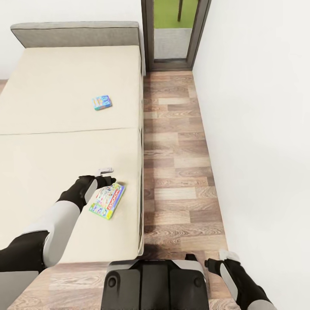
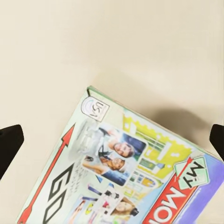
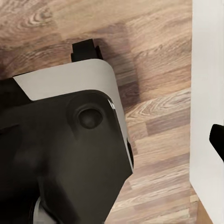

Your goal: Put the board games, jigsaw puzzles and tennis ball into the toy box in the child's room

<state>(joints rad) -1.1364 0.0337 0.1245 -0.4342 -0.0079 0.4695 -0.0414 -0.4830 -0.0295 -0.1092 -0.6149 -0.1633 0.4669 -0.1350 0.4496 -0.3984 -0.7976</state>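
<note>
With its fingers spread wide, the left gripper (image 1: 104, 174) hovers over the bed (image 1: 51, 86) just at twelve o'clock of the greenish board game (image 1: 107, 200), and should centre across the box's narrow width before pinching.

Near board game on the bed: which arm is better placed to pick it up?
Left. Its end effector hangs right over the near board game, fingers spread wide. The right end effector is low beside the base, over the floor.
</note>
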